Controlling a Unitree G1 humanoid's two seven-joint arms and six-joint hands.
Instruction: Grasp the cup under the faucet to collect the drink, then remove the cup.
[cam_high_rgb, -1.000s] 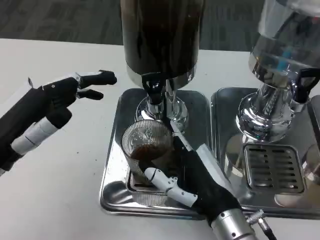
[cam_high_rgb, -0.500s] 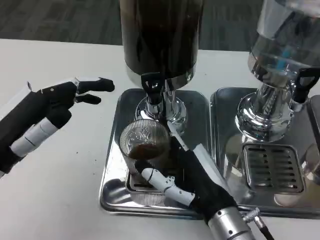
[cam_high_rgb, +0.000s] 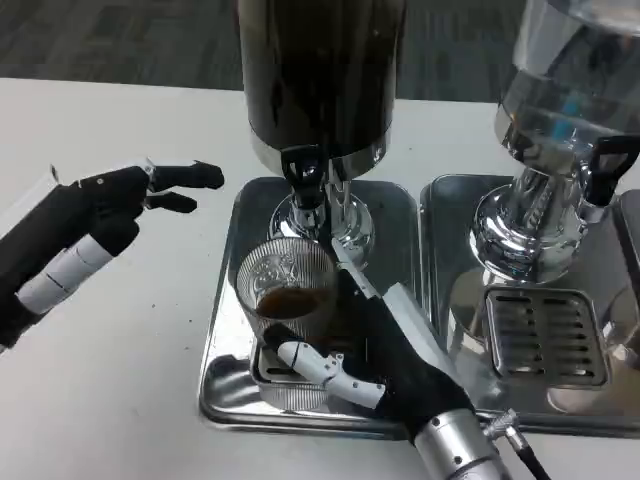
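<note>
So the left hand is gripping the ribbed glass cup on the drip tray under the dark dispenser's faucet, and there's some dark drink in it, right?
Not quite: it is the right hand that is held open around the ribbed glass cup, not the left. The head view shows the left hand holding nothing, off to the side over the white table. The rest stands: the cup is on the drip tray under the dark dispenser's faucet, with some dark drink in it.

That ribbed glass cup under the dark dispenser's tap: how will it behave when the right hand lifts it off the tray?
The cup looks like rigid ribbed glass, so probably stiff and breakable; the ribs may help the right hand hold it. It holds only a little dark drink, so likely light, with modest slosh risk. It stands over the drip grate on the tray, which may be wet and slippery.
</note>
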